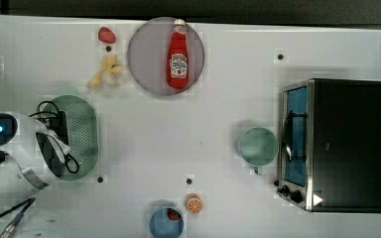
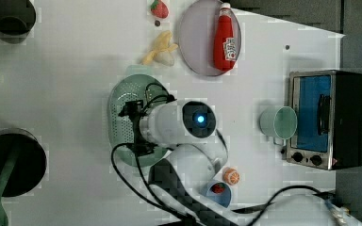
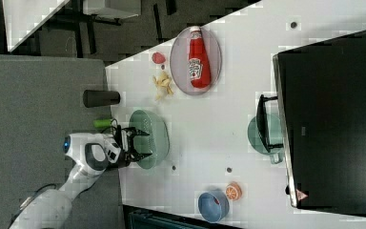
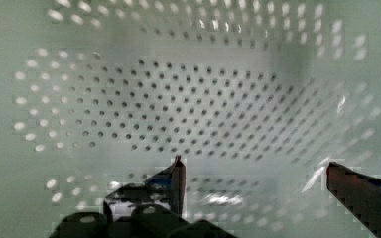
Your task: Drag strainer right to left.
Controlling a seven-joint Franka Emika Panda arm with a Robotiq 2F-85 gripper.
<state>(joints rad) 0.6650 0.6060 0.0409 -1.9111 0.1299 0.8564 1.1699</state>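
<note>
Strainer [image 4: 198, 99] beneath gripper [image 4: 253, 166] — fingers spread wide

A white table [image 3: 209, 124] stands over dark grey floor [image 3: 33, 90]

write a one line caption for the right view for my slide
Open gripper poised over the mint strainer on a white table, beside a ketchup bottle lying on a plate.

I'm in a lab mock-up of a kitchen: flat white tabletop [image 1: 188, 134] w/ toy plastic fruit, a red ketchup bottle [image 1: 178, 57] on a grey-lilac round plate [image 1: 146, 54], a black-and-steel toaster oven [image 1: 335, 144], loose black cables [image 2: 136, 183] around my arm.
</note>
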